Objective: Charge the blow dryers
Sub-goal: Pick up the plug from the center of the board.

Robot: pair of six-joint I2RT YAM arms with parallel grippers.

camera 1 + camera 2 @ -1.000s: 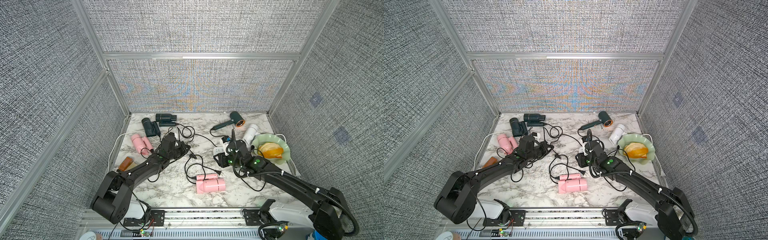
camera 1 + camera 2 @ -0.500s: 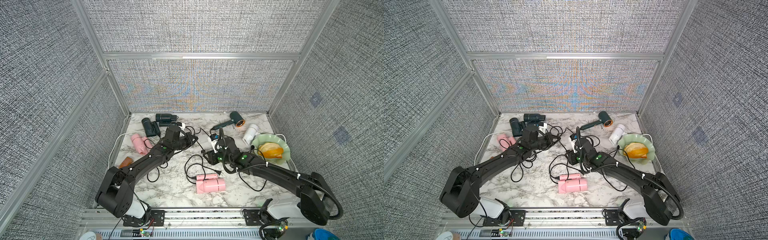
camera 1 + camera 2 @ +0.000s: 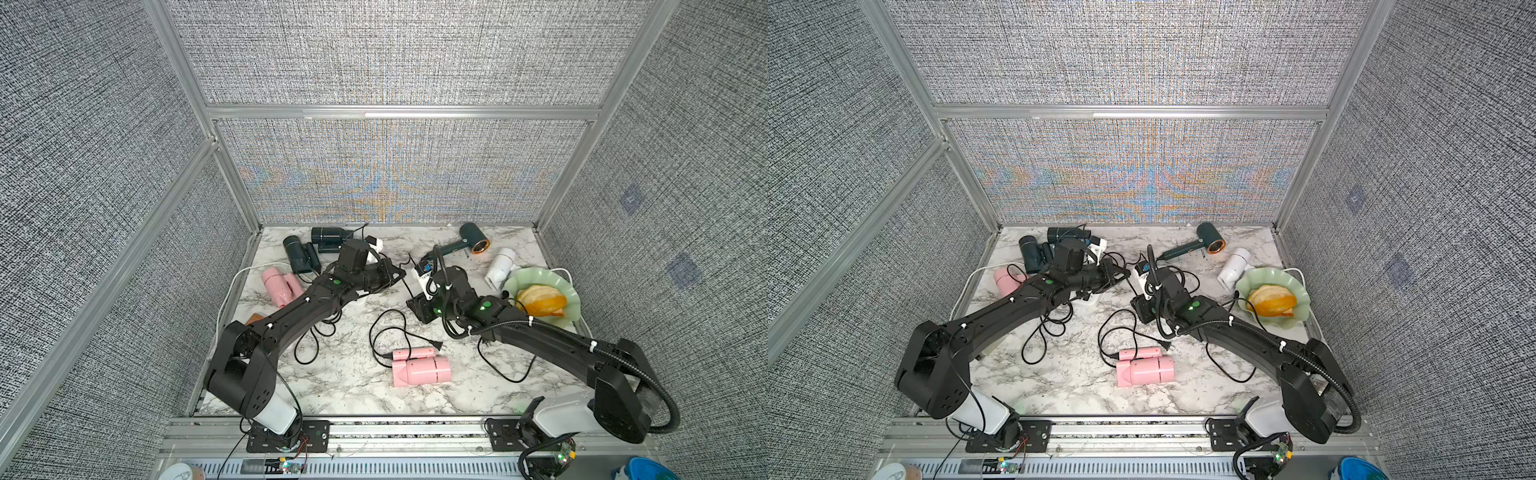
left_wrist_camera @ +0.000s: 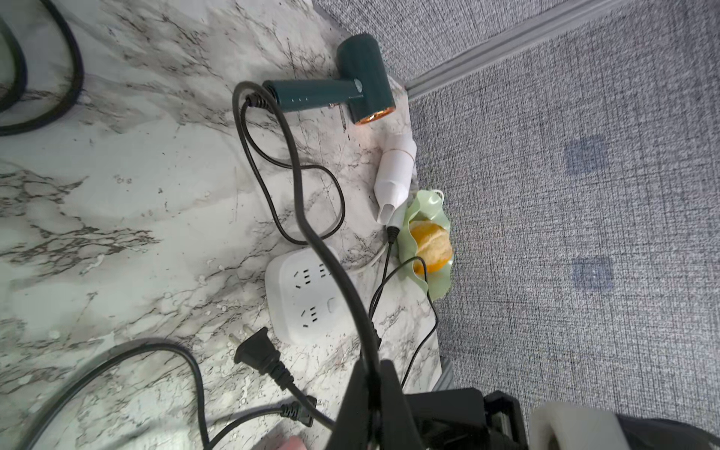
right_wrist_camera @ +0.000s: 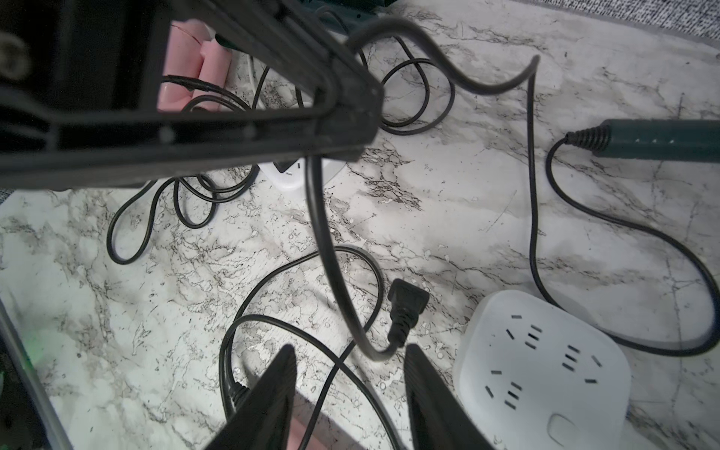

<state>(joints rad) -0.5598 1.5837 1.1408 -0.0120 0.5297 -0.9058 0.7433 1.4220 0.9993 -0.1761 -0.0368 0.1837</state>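
Both arms had swung inward. Nearest, the right tool (image 5: 348, 350) stood open, a plug (image 5: 407, 307) just past its tips. Beyond, the left tool (image 4: 370, 368) pinched the cord (image 4: 296, 187) of the dark green dryer (image 4: 362, 78) at the tabletop's (image 3: 345, 374) back edge; top views hid the pinch.

Green plate (image 3: 537, 275), white power strip (image 4: 297, 297)

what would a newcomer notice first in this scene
A black cord strung from the dark green dryer at the back right up to the left pincer, which is shut on it above the middle of the marble table. Then the pink dryer near the front edge, and the orange fruit on the green plate at the right side.
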